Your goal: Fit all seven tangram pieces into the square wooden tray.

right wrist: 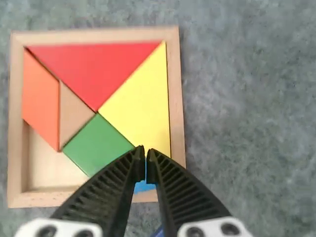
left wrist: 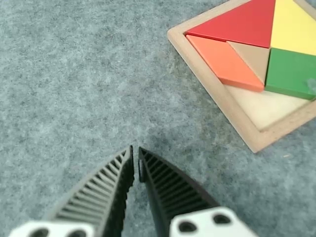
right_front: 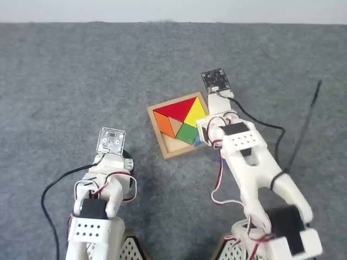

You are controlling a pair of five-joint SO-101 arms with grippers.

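Tangram pieces: six of the seven are already sitting flat in the square wooden tray point(right wrist: 94, 33), which lies at an angle on the grey mat point(right_front: 81, 70) just ahead of the right arm. That's the red triangle point(right wrist: 96, 66), yellow triangle point(right wrist: 140, 111), orange parallelogram point(right wrist: 39, 103), small tan triangle point(right wrist: 73, 113), green square point(right wrist: 96, 145) and a blue piece, all butted up against each other with no visible gaps.

Number six looks like the blue piece point(right wrist: 143, 186). The right gripper point(right wrist: 144, 150) has its fingers pinched nearly together with a sliver of blue beneath them, right over the tray's edge beside the green and yellow pieces, so I'd say it's clamped on it and about to drop it in. I can't make out the blue piece's shape from here.

What's left, by my count, is seating one more piece. There's a patch of bare wood point(right wrist: 47, 168) in the tray next to the orange and green pieces, so that's where the room is.

The left gripper point(left wrist: 136, 150) is closed with nothing in it, hovering over the mat near one corner of the tray but not touching it. It's well out of the way.

The only other things around are a dark blue-purple piece on the mat just outside the tray, by the right gripper, and a black cable point(right_front: 306, 122) trailing off on the right side, clear of the tray. The real snag is the gripper itself — it blocks a good look at the corner it's working over.
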